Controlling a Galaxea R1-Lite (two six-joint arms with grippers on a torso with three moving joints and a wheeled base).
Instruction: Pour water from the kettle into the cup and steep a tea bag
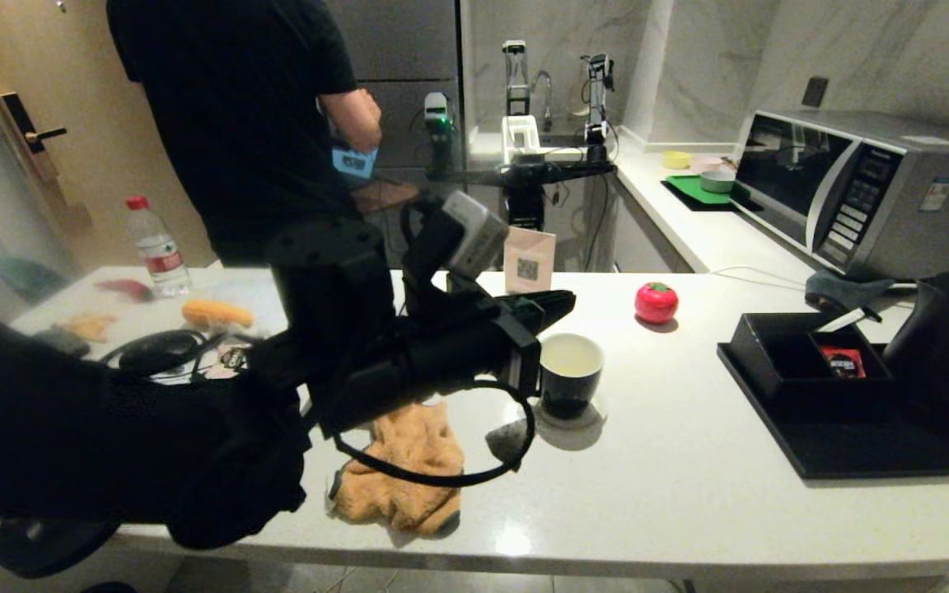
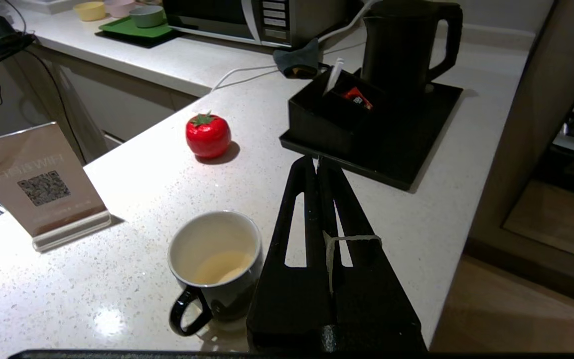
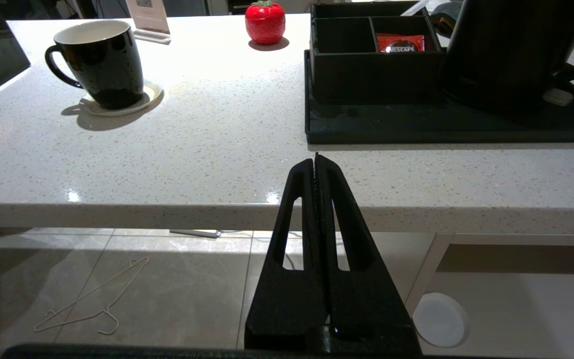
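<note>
Nearest, my left arm fills the near-left foreground, and its left gripper [image 1: 565, 301] reaches over the white speckled stone counter [image 1: 689, 461] to just left of the black ceramic cup [image 1: 571, 375] with its white inside. Both fingers are pressed together on a thin white string [image 2: 352, 237], which crosses one finger in the left wrist view. A small pale, half-translucent pouch [image 1: 507, 441] hangs below the gripper, near-left of the cup and outside it; I take it for the tea bag. The cup stands on a round white coaster [image 1: 594, 416] and already holds shallow, pale, faintly yellow water [image 2: 222, 264]. The large matte black kettle [image 1: 948, 346] sits well apart on a black tray [image 1: 853, 449] at the right. My right gripper [image 3: 316, 159], tips pressed together on nothing, is parked in front of the counter's near edge.

Step in hand, as I judge it: dipping the bag. I should raise the pouch above the rim, carry it right to the mouth's centre and lower slowly, keeping the string pinched and clear of the orange cloth [image 1: 400, 469].
</note>
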